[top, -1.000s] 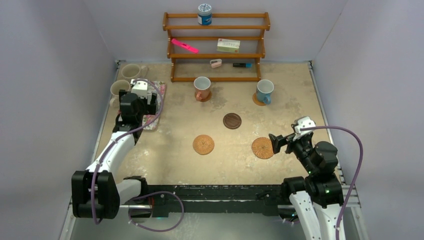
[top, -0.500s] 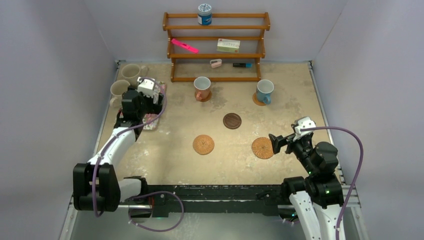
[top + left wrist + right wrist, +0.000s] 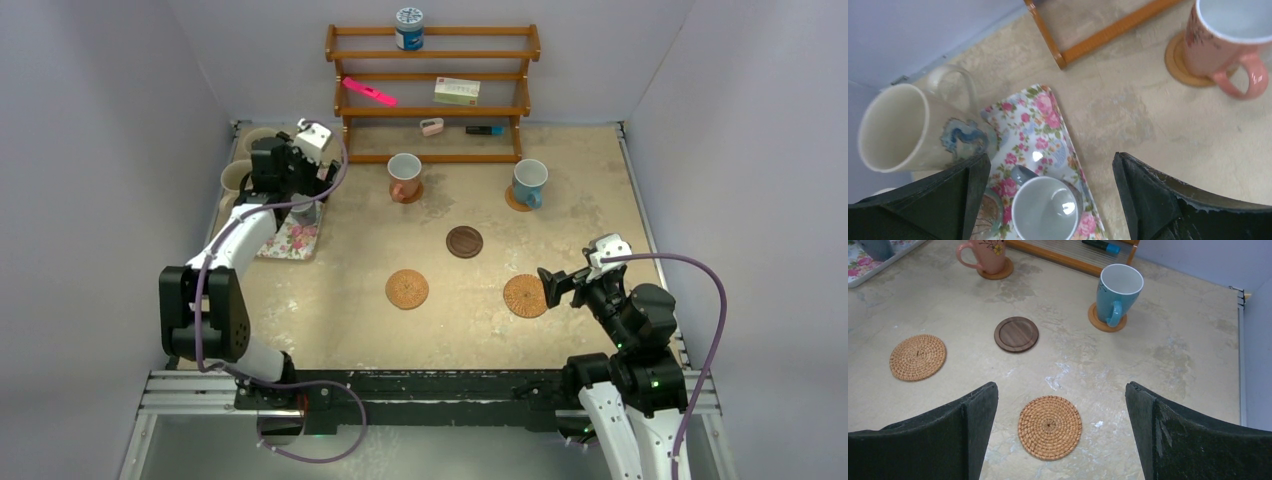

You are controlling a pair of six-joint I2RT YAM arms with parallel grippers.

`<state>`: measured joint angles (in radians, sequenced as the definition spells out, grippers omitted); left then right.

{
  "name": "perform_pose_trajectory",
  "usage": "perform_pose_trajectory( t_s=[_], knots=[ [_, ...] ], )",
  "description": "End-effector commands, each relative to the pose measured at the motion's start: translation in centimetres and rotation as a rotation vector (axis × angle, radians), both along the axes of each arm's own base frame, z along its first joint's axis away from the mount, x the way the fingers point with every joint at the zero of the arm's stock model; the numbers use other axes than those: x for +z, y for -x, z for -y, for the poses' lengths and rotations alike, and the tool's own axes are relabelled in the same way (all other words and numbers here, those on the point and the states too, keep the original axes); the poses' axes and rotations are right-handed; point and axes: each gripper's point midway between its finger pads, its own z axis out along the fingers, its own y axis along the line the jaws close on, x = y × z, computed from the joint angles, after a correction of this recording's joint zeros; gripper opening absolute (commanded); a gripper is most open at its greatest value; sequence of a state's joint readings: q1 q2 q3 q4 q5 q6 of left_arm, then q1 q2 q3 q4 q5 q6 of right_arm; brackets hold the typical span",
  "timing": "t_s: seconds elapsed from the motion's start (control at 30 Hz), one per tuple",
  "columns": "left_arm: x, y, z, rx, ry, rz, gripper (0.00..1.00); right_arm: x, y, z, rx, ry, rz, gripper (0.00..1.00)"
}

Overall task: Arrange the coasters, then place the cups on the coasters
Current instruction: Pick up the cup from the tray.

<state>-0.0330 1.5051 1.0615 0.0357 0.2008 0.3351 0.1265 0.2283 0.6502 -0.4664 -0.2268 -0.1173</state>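
My left gripper (image 3: pixel 298 188) hangs open above the far end of the floral mat (image 3: pixel 1040 117). Below and between its jaws stands the small grey-blue cup (image 3: pixel 1045 210), upright and untouched. A cream cup (image 3: pixel 900 127) stands just left of the mat. The pink-and-white cup (image 3: pixel 404 177) and the blue cup (image 3: pixel 529 182) each stand on a coaster. The dark brown coaster (image 3: pixel 464 241) and two woven coasters (image 3: pixel 407 289) (image 3: pixel 525 296) lie bare. My right gripper (image 3: pixel 556 284) is open and empty beside the right woven coaster (image 3: pixel 1049 427).
A wooden rack (image 3: pixel 432 95) stands against the back wall with a lidded canister (image 3: pixel 408 28) on top and small items on its shelves. A second cream cup (image 3: pixel 235 178) stands near the left wall. Walls close in both sides.
My left arm has swung toward the back, from the mat's middle to its far end, still open. The right arm has not moved.
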Motion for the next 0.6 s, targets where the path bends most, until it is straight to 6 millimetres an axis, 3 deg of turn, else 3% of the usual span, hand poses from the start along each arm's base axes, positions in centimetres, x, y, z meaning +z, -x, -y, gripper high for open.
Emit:
perform_pose_trajectory(
  t_s=[0.0,0.57],
  knots=[
    [-1.2,0.4,0.4,-0.103,-0.078,-0.055,1.0,0.4,0.0,-0.2,0.013,0.007,0.024,0.99],
    [-6.9,-0.2,-0.8,-0.188,-0.192,-0.28,1.0,0.4,0.0,-0.1,0.012,0.007,0.023,0.99]
  ],
)
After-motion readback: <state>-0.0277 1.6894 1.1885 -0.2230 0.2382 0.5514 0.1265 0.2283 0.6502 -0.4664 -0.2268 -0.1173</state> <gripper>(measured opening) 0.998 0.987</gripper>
